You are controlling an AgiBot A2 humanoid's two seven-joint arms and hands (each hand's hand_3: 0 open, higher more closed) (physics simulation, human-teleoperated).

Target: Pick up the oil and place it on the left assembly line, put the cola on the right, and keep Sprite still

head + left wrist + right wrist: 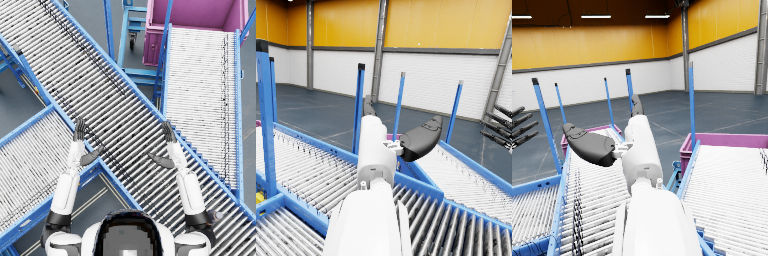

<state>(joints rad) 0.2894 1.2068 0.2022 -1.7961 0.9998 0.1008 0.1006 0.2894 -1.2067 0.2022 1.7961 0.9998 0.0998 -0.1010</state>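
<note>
Two smooth dark shapes, left hand (pixel 79 141) and right hand (pixel 169 143), over ribbed rollers (pixel 117 102).

Scanning all three views, and there's no writing to read anywhere. The rollers and blue rails of the assembly lines (pixel 125 100) carry no readable label or number. The pink bin (pixel 200 12) at the far end shows no marking, and the yellow-and-white hall walls (pixel 431 30) bear no sign.

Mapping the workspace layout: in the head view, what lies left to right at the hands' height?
Blue-framed left roller conveyor → left dark hand → central diagonal roller conveyor → right dark hand → blue-framed right roller conveyor.
</note>
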